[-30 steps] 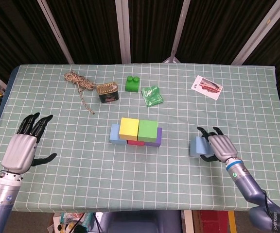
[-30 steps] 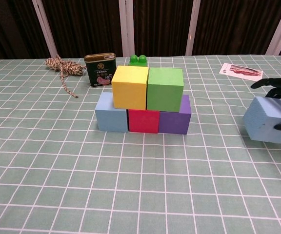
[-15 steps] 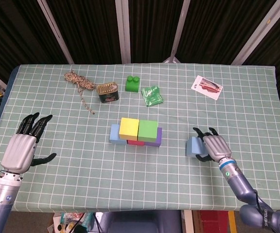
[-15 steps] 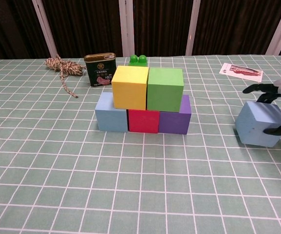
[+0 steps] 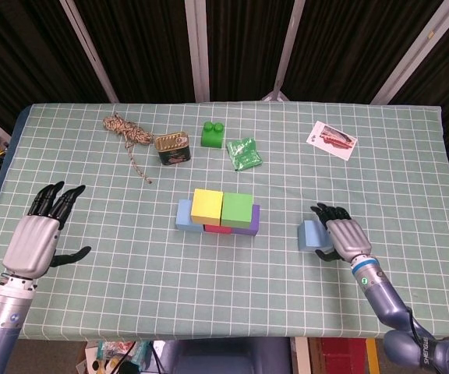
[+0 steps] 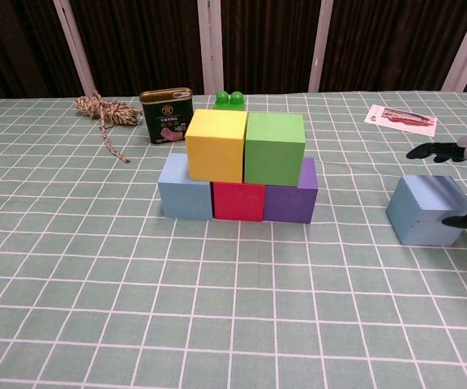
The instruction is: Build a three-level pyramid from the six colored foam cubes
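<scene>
Dark vertical panels with pale struts closed off the space behind my table (image 5: 411, 273), which wore a green cloth gridded in white. At the far left my left hand (image 5: 36, 238) hung above the cloth, fingers spread and holding nothing, well apart from everything else. Toward the back I could see a coil of twine (image 5: 125, 131) with its loose end trailing forward, then a dark green tin (image 5: 173, 148), a green toy brick (image 5: 213, 135) and a crumpled green packet (image 5: 245, 153).

Mid-table stood the unfinished pyramid: a light blue cube (image 6: 184, 187), a red cube (image 6: 238, 201) and a purple cube (image 6: 292, 197) touching in a row, with a yellow cube (image 6: 216, 144) and a green cube (image 6: 274, 148) side by side on top of them. No cube sat on top of that second level.

Further right the sixth piece — a second light blue cube (image 6: 426, 210) — rested on the cloth, well apart from the stack. My right hand (image 5: 344, 235) sat just beside it on its right, fingers (image 6: 433, 151) reaching over the cube's top and the thumb low at its side. In the chest view I saw daylight between fingers and foam, so I read the hand as apart, not clamped. A printed card (image 5: 332, 139) lay at the back right.
</scene>
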Robot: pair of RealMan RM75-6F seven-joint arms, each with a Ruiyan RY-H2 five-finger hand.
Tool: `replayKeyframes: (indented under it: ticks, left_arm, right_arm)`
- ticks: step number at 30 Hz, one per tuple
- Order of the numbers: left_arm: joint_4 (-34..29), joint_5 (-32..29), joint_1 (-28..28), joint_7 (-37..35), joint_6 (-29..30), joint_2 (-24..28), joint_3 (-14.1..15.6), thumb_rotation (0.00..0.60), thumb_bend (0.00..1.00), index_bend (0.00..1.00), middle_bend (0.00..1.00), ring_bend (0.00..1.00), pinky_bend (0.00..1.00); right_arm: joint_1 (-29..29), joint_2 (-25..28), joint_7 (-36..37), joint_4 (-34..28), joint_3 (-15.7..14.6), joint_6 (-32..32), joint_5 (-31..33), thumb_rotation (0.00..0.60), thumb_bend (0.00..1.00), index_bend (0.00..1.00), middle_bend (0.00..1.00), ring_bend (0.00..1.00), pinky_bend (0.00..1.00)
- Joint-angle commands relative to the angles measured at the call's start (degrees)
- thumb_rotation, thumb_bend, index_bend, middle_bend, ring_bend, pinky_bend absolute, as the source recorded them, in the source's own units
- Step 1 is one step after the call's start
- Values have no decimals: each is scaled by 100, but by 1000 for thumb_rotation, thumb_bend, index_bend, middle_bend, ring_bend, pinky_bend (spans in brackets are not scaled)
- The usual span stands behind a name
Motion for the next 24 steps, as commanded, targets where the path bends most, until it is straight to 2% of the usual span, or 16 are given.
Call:
replayKeyframes:
  ticks: [1,8,14,24]
  left_arm:
    - [1,1,4,-10,-6,2,-6,600,72,7,127,0,13]
    - [0,7,15,-44,-45,11,-12,600,72,7,127,0,13]
    - [-6,28,26,-71,-66,20,-15,600,72,7,127,0,10]
    - [18,-3,24,-106,-152,19,-19,600,72,7,127,0,9]
  right_arm:
    - [-9,65,32,-151,31,3,150,600,310,0,6,24,0]
    - [28,190,-36,-600,162,118,870,600,307,0,49,25,0]
    - [69,38,-77,-759,325,418,1451,600,307,0,98,39,0]
    - [317,-48,-617,-873,293,614,2147,600,306,0,98,39,0]
